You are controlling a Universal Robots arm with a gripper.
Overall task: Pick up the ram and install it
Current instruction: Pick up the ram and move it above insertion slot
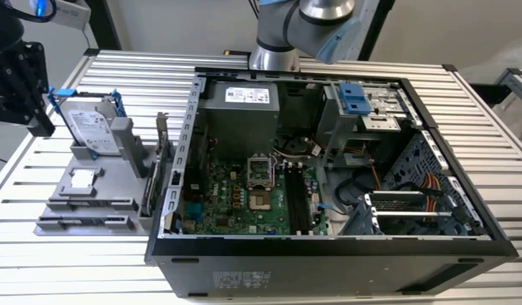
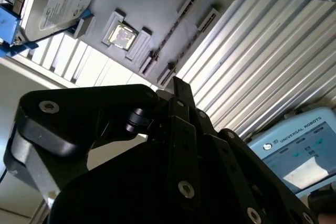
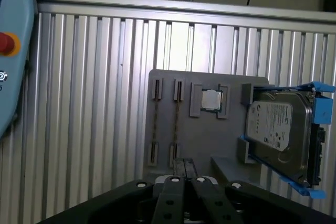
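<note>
The ram (image 3: 177, 124), a thin dark stick, lies on edge in the grey fixture tray (image 3: 210, 140), beside a second, similar stick (image 3: 156, 124). Its long axis runs in line with my black pincer (image 3: 184, 162), which is closed, empty and clear of the ram. The silver hard drive (image 3: 275, 129) carries a white printed label.

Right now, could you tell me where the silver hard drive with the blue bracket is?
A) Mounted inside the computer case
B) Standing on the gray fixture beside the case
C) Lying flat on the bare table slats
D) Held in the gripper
B: the hard drive stands on the gray fixture, to the exterior view's left of the open case.
</note>
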